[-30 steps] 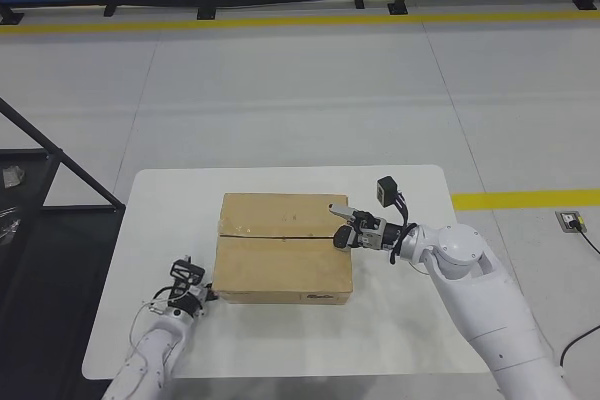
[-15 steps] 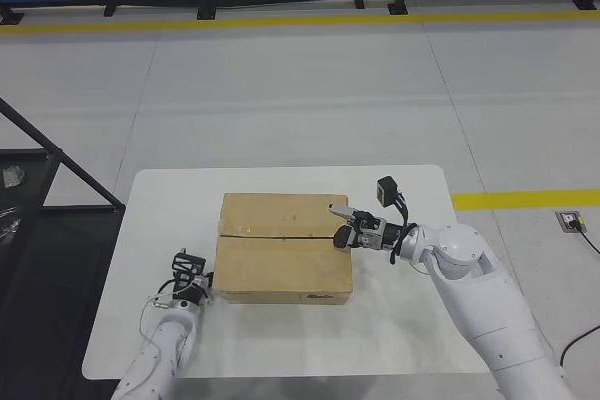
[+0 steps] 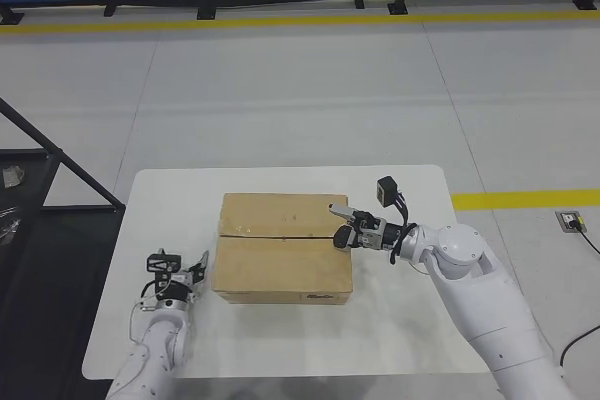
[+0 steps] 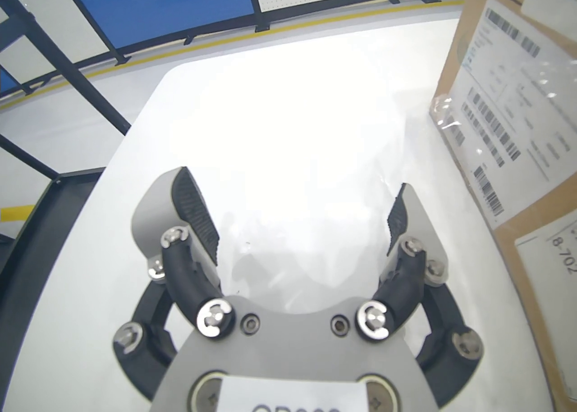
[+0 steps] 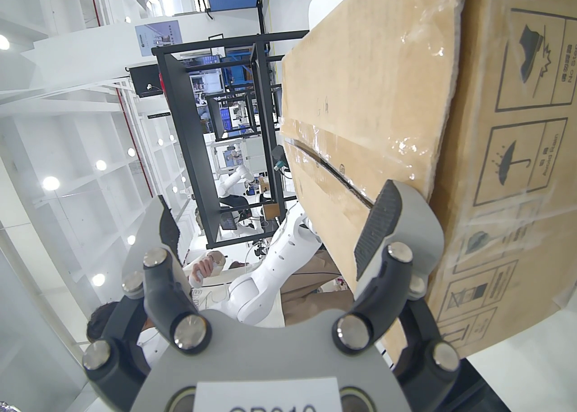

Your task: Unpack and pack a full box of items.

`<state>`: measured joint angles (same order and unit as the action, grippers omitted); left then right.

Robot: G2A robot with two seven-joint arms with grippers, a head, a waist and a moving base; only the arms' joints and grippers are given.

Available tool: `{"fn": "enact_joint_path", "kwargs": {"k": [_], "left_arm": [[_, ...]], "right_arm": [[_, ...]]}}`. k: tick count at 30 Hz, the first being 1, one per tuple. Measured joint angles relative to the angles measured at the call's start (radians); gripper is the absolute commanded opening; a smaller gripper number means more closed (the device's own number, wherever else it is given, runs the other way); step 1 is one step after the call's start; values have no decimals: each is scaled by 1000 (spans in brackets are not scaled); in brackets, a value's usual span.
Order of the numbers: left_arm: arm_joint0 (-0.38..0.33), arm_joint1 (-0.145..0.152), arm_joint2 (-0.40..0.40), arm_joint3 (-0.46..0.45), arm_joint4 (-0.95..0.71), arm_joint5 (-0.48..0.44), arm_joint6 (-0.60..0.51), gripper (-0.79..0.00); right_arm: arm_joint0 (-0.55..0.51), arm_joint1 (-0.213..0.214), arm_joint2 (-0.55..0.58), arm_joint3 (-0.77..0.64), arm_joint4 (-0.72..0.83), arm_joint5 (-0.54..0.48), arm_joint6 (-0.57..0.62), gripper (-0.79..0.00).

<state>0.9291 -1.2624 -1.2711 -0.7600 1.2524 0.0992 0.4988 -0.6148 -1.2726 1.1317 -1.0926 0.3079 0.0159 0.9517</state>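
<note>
A brown cardboard box (image 3: 283, 246) stands shut in the middle of the white table (image 3: 400, 310), its two top flaps meeting along a dark seam. My right gripper (image 3: 338, 225) is open at the box's right edge, level with the seam, both fingers over the top. My left gripper (image 3: 180, 272) is open over bare table just left of the box's front left corner, nothing between its pads (image 4: 194, 215). The labelled box side (image 4: 518, 125) stands close to it.
A black metal frame and dark platform (image 3: 20, 250) border the table's left side. Yellow floor tape (image 3: 535, 198) runs on the right. Free table surface lies to the left, right and front of the box.
My left gripper has drawn back to the left, away from the box's front left corner, and turned. The right arm and the box have stayed still.
</note>
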Motion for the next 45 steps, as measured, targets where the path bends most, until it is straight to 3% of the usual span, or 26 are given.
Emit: {"fn": "enact_joint_path", "kwargs": {"k": [12, 22, 32, 45], "left_arm": [[12, -13, -51, -9, -143, -15, -8, 0], [19, -30, -76, -35, -241, 8, 60, 0], [49, -37, -75, -67, -231, 3, 74, 0], [165, -24, -141, -189, -280, -154, 122, 0]], "right_arm": [[0, 0, 0, 0, 0, 0, 0, 0], [0, 0, 0, 0, 0, 0, 0, 0], [0, 0, 0, 0, 0, 0, 0, 0], [0, 0, 0, 0, 0, 0, 0, 0]]}}
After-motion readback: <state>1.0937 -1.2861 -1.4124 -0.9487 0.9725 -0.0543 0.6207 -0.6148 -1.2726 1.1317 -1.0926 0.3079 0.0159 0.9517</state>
